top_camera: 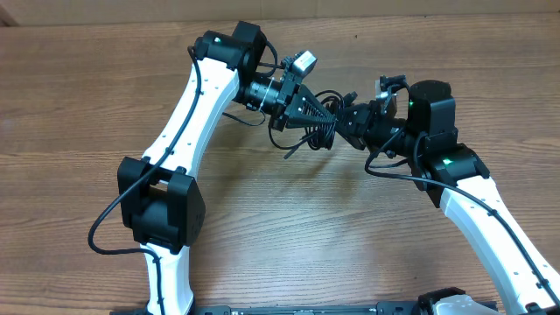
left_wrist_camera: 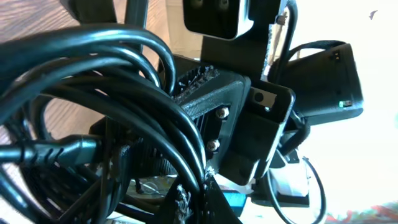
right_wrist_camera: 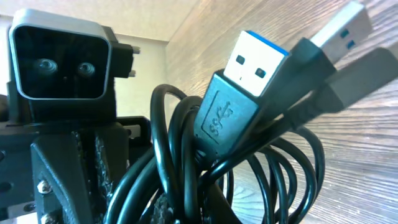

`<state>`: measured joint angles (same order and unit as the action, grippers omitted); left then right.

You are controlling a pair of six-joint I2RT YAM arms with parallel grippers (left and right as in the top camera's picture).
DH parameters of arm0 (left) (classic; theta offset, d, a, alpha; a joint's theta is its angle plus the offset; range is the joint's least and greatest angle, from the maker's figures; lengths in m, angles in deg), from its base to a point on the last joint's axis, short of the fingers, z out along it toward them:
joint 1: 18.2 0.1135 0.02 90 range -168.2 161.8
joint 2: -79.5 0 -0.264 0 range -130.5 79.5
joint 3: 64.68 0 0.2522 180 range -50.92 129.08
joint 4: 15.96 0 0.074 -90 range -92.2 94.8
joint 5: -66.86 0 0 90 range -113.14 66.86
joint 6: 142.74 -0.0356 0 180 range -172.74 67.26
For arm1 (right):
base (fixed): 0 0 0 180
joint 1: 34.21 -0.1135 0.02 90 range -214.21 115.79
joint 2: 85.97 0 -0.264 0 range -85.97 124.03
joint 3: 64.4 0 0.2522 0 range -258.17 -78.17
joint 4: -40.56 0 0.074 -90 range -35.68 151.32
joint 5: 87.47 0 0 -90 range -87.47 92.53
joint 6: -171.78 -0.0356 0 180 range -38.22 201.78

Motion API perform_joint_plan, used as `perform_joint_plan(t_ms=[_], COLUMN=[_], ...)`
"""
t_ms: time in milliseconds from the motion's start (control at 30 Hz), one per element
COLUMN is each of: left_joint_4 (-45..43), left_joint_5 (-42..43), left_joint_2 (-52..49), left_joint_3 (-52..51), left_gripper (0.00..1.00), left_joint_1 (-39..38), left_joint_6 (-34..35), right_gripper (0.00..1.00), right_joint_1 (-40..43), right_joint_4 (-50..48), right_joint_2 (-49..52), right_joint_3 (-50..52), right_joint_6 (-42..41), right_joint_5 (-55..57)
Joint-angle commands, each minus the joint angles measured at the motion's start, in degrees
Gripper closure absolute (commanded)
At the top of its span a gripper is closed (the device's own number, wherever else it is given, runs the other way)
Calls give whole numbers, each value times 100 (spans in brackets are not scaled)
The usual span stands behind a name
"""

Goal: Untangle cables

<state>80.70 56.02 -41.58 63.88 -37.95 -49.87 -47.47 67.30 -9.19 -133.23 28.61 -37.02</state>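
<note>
The cables (top_camera: 322, 124) are a small black bunch of loops near the far middle of the wooden table (top_camera: 280, 227), caught between the two grippers. A loose end trails from the bunch towards the near side. In the right wrist view the cables (right_wrist_camera: 186, 155) stand as tight coils close to the lens. A USB plug (right_wrist_camera: 239, 93) with a blue insert points upward, and a second plug (right_wrist_camera: 342, 28) lies behind it. In the left wrist view the cables (left_wrist_camera: 93, 93) fill the left half as thick overlapping curves.

The left gripper (top_camera: 317, 114) tapers to a narrow point on the bunch and appears clamped on it. The right gripper (top_camera: 350, 121) touches the bunch from the other side. Its jaws are in among the coils, and they are nearly shut.
</note>
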Motion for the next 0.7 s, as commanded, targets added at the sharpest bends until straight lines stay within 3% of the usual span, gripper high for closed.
perform_joint_plan(t_ms=[0, 167, 333, 500, 667], left_joint_4=[-33, -136, -223, -247, -282], left_joint_5=[-433, -2592, -5007, -5532, -6662], left_joint_2=[44, 44, 44, 44, 44], left_joint_3=[31, 31, 31, 31, 22], left_gripper=[96, 96, 96, 96, 96], left_joint_1=[-24, 22, 22, 13, -17], left_joint_6=[35, 138, 981, 1130, 1296], right_gripper=[96, 96, 96, 96, 96], right_joint_1=[42, 175, 367, 400, 400], right_joint_4=[83, 590, 1213, 1790, 2083], right_joint_2=[-111, -111, -111, -111, -111], right_joint_3=[-157, -157, -157, -157, -157], right_joint_6=[404, 944, 1434, 1849, 1897], right_joint_5=[352, 356, 549, 940, 1099])
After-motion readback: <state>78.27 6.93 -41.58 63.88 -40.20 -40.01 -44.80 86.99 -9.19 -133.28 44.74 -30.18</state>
